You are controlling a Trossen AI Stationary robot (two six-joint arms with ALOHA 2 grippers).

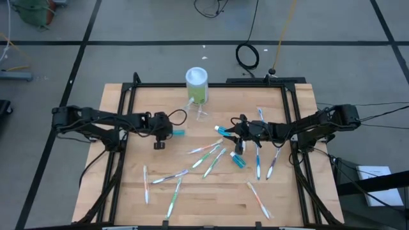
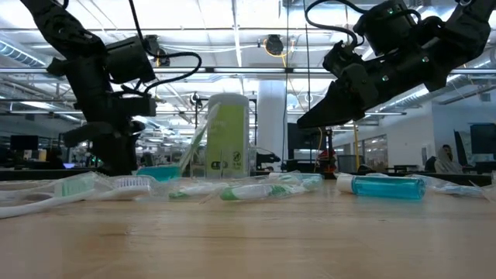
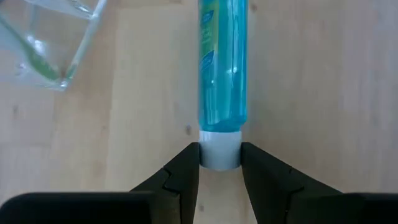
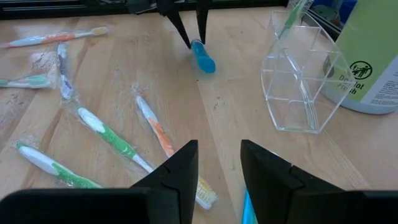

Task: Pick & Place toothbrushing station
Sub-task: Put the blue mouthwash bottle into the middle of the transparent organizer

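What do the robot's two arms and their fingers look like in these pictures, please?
Both arms are dark, almost black, built of jointed segments with loose black cables looping beside them. The left gripper and the right gripper each end in two matte black fingers that narrow to wedge-shaped tips. No markings show on them.

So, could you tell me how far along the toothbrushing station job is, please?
Done: one toothbrush already stands in the clear holder. In hand: the left gripper is shut on a blue tube by its white cap. The right gripper is open above the table. Left: many toothbrushes and two more blue tubes lie loose.
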